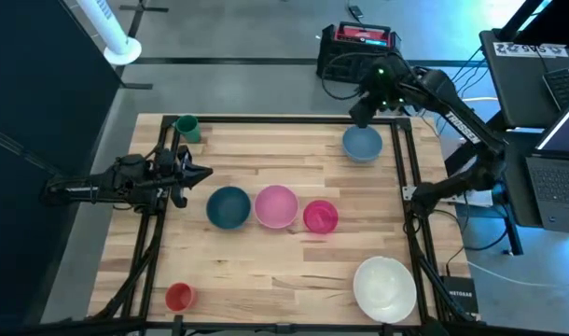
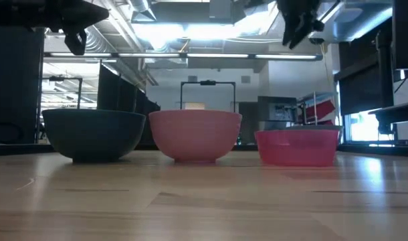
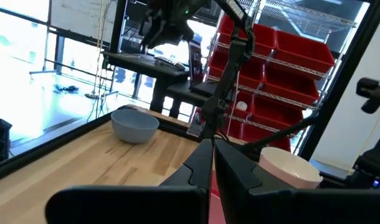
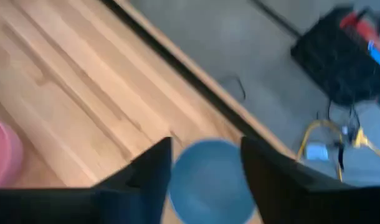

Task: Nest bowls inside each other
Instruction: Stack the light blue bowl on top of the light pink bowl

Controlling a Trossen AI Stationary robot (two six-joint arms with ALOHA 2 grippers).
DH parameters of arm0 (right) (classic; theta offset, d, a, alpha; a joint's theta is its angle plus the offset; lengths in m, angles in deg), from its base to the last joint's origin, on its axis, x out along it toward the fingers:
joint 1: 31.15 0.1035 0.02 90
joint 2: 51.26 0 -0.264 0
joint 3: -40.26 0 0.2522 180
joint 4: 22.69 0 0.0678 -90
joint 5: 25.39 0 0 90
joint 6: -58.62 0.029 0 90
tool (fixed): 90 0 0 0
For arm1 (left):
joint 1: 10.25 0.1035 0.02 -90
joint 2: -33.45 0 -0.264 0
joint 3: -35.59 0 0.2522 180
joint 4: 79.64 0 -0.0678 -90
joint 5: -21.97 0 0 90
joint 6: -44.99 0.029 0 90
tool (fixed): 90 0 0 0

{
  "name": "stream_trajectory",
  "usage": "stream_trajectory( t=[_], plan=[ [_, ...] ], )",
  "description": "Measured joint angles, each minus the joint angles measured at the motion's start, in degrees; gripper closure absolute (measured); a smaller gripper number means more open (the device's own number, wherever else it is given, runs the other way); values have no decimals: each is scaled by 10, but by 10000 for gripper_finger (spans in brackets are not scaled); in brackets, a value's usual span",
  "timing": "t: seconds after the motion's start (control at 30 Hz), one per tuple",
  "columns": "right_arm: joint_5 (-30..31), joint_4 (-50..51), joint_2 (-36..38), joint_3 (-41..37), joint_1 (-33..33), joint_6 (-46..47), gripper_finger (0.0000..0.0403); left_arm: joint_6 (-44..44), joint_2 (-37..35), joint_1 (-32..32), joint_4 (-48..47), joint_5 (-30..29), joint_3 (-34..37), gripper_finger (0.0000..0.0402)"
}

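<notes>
While the right gripper (image 1: pixel 359 119) hovered with fingers spread over the light blue bowl (image 1: pixel 362 144) at the table's far right corner, grasping nothing, the pickup step was in hand; next, it probably needed lowering onto the rim. The left gripper (image 1: pixel 199 173) waited clenched.

Two dark, matte jointed arms, a green light glowing on the right arm's wrist, each ending in black fingers (image 4: pixel 154 171).

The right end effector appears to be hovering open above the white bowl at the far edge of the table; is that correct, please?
Not quite: the right end effector hovers open above the light blue bowl, not the white one, as the high view shows. The white bowl sits at the near right corner.
</notes>
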Motion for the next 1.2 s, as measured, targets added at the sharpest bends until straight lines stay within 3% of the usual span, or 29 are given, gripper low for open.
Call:
stream_trajectory(
  t=[0.13,0.23,0.6,1.03,1.2],
  plan=[
    [12,12,-14,-15,-7,-18,131,-1,0,0,0,0,0,402],
    [26,-1,-21,-42,-5,-26,117,-1,0,0,-3,0,0,402],
    [34,-58,-31,-210,-5,13,143,-11,0,0,-28,0,-1,402],
    [-26,-121,-33,-306,0,62,141,-8,0,0,-29,0,-1,402],
    [-31,-132,-66,-315,37,59,141,-7,0,0,-29,0,-1,402]
  ],
)
